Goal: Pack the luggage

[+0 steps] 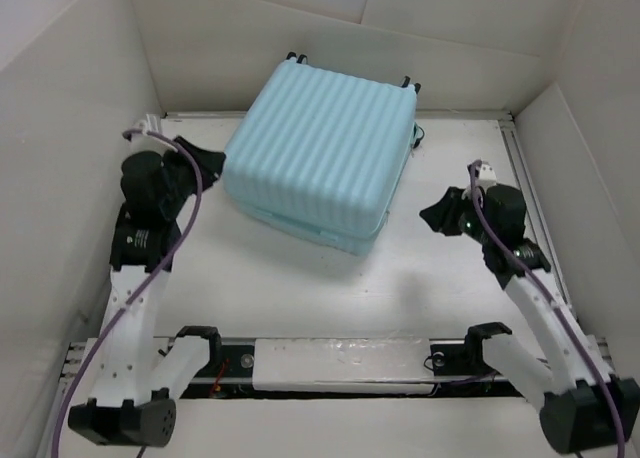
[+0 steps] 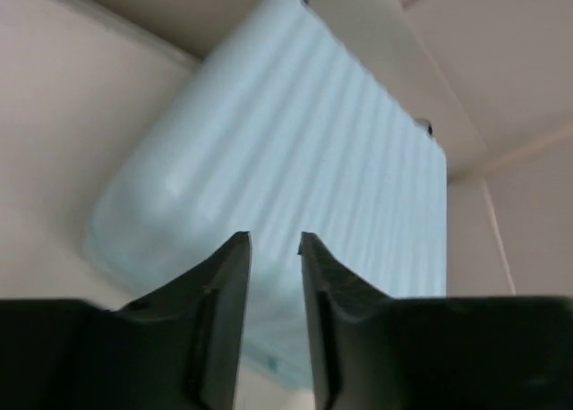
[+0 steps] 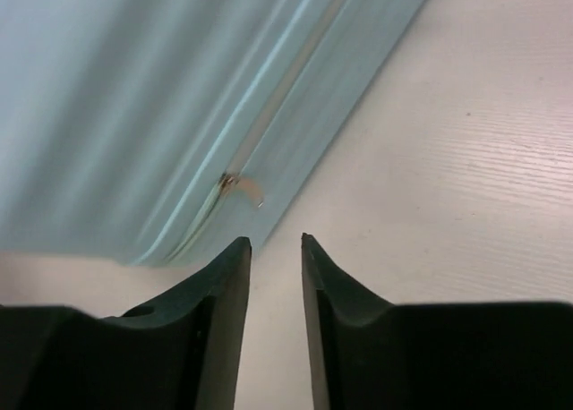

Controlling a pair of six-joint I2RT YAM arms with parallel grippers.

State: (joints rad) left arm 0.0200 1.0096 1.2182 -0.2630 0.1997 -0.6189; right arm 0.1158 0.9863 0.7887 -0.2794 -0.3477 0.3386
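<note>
Luggage [image 1: 320, 153] closed, ribbed shell up, at far centre of table [image 1: 300, 288]. Left gripper [image 1: 213, 159] just beside its left corner, fingers a narrow gap apart, holding nothing. Right gripper [image 1: 433, 216] low near the zip pull [image 3: 243, 188], same narrow gap, empty

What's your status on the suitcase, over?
Both empty, slightly open: left gripper, right gripper. The suitcase shut, flat on table between them. Its zipper pull just ahead of right gripper. Nothing seen blocking.
</note>
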